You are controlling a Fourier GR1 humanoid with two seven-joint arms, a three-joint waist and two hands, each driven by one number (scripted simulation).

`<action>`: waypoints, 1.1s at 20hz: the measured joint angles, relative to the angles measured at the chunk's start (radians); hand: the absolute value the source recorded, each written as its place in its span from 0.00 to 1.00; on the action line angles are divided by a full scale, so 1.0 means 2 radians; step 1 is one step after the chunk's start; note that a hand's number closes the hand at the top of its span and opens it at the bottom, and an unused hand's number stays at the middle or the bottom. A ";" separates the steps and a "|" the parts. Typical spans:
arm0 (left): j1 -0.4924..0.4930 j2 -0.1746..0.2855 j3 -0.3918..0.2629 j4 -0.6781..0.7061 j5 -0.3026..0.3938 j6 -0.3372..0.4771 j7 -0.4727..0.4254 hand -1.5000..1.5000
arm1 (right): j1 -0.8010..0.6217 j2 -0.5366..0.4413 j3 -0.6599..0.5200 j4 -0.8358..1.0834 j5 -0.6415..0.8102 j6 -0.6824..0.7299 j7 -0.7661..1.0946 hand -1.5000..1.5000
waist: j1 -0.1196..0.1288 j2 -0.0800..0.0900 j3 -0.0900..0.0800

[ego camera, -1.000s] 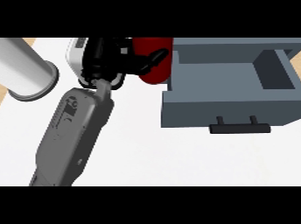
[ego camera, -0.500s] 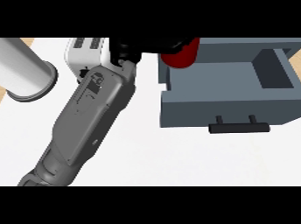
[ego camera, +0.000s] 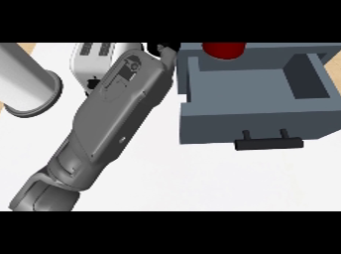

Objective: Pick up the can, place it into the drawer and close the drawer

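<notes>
The grey forearm (ego camera: pixel 107 114) comes in from the lower left corner and slants up and to the right, long and nearly straight. Below and to the right of it, the white counter (ego camera: pixel 202 183) lies bare and wide. At its far tip only a sliver of the black left hand (ego camera: pixel 167 49) shows, pressed up by the rear left corner of the open drawer (ego camera: pixel 254 119). The picture's top edge cuts off the rest, so I cannot tell whether the hand is open or closed. The drawer's black handle (ego camera: pixel 268 144) sits well below and to the right of the hand. The red can (ego camera: pixel 225 49) is to the hand's right, above the drawer at its back, its top cut off. Left of the hand stands a white toaster (ego camera: pixel 93 59), partly covered by the forearm. Further left is a white cylinder (ego camera: pixel 20 84).
</notes>
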 measured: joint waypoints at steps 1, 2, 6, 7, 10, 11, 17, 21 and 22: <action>-0.011 0.000 -0.002 0.014 0.006 0.004 -0.005 1.00 | 0.006 0.002 0.000 0.000 -0.003 0.005 -0.002 0.00 | -0.002 0.000 0.000; -0.015 0.000 -0.006 0.023 0.017 0.003 -0.011 1.00 | 0.005 0.001 -0.002 0.002 -0.003 0.007 -0.003 0.00 | -0.003 0.000 0.000; -0.046 0.000 -0.034 0.061 0.057 0.020 -0.028 1.00 | -0.008 -0.003 0.004 0.003 0.003 -0.001 0.003 0.00 | -0.008 0.002 0.000; -0.049 0.000 -0.039 0.071 0.066 0.020 -0.034 1.00 | -0.008 -0.001 0.008 0.002 0.006 -0.002 0.001 0.00 | -0.008 0.002 0.000; -0.063 0.000 -0.059 0.097 0.094 0.024 -0.050 1.00 | -0.017 -0.002 0.013 0.000 0.011 -0.006 0.007 0.00 | -0.012 0.003 0.000; -0.066 0.000 -0.068 0.103 0.104 0.029 -0.052 1.00 | -0.022 -0.005 0.011 0.005 0.012 -0.007 0.007 0.00 | -0.013 0.003 0.000; -0.081 0.000 -0.110 0.132 0.151 0.045 -0.069 1.00 | -0.027 -0.007 0.009 -0.001 0.002 -0.013 0.016 0.00 | -0.018 0.003 0.001; -0.078 0.000 -0.144 0.141 0.182 0.057 -0.076 1.00 | -0.032 -0.008 0.011 0.001 0.006 -0.012 0.016 0.00 | -0.021 0.004 0.001; -0.077 0.000 -0.153 0.143 0.188 0.062 -0.081 1.00 | -0.032 -0.007 0.013 -0.001 0.005 -0.010 0.017 0.00 | -0.024 0.005 0.001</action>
